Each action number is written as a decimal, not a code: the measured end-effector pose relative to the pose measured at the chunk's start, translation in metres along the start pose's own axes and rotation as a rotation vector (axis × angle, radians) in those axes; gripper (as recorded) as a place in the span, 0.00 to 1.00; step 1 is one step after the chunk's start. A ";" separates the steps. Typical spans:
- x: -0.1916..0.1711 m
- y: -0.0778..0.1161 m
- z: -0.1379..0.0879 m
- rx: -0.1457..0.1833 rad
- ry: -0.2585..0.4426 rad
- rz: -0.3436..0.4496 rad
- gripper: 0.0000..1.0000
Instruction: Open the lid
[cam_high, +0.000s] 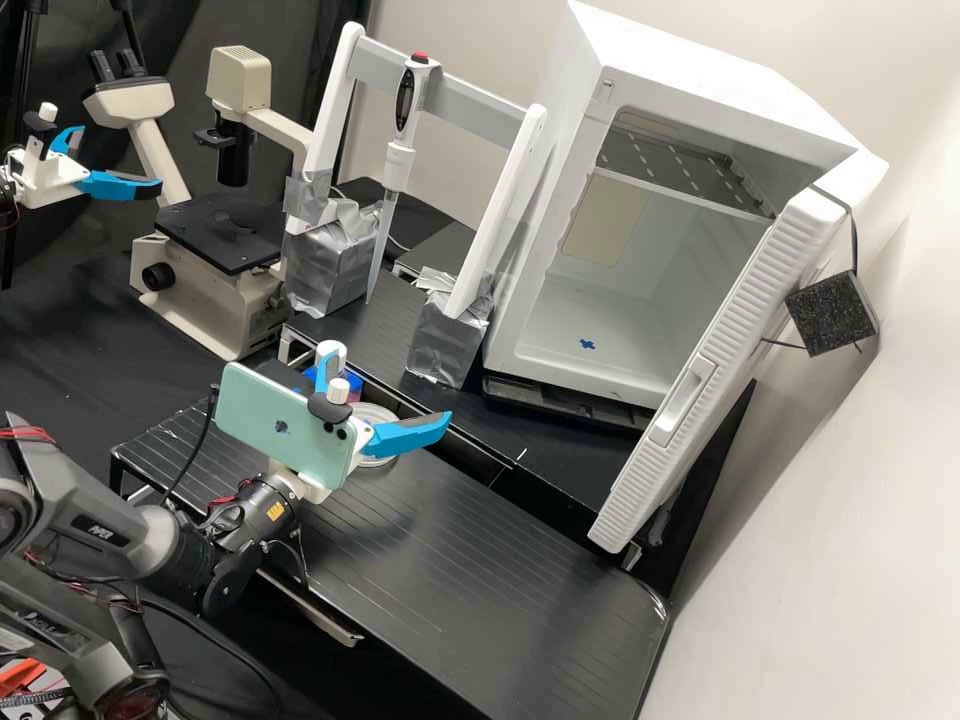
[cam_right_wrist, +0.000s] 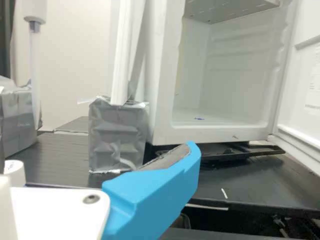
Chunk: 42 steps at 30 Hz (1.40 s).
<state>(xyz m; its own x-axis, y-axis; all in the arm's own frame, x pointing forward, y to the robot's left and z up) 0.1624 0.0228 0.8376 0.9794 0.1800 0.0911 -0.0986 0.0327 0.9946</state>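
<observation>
My gripper (cam_high: 386, 388) stands open over the front black platform in the high view, its two blue fingers spread apart. Behind and between them shows a white round cap (cam_high: 331, 351) above something blue and pink, largely hidden by the gripper and the phone. A clear round dish (cam_high: 378, 412) lies just behind the nearer finger; whether it has a lid on, I cannot tell. In the wrist view one blue finger of my gripper (cam_right_wrist: 155, 192) is seen, with a white cap (cam_right_wrist: 15, 171) beyond the white gripper body. Nothing is visibly held.
A pipette (cam_high: 398, 165) hangs from a white frame on taped blocks behind the platform. The white cabinet (cam_high: 560, 330) stands with its door (cam_high: 720, 350) open at the right. A microscope (cam_high: 215, 290) is at the back left, near a second arm's gripper.
</observation>
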 end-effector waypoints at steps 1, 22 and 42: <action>0.001 -0.002 0.001 0.002 -0.003 -0.011 1.00; 0.001 -0.015 0.018 -0.037 -0.038 -0.169 1.00; 0.000 -0.015 0.025 -0.042 -0.064 -0.186 0.00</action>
<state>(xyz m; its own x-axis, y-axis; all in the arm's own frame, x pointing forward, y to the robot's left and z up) 0.1678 -0.0019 0.8238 0.9905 0.1041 -0.0896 0.0791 0.1010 0.9917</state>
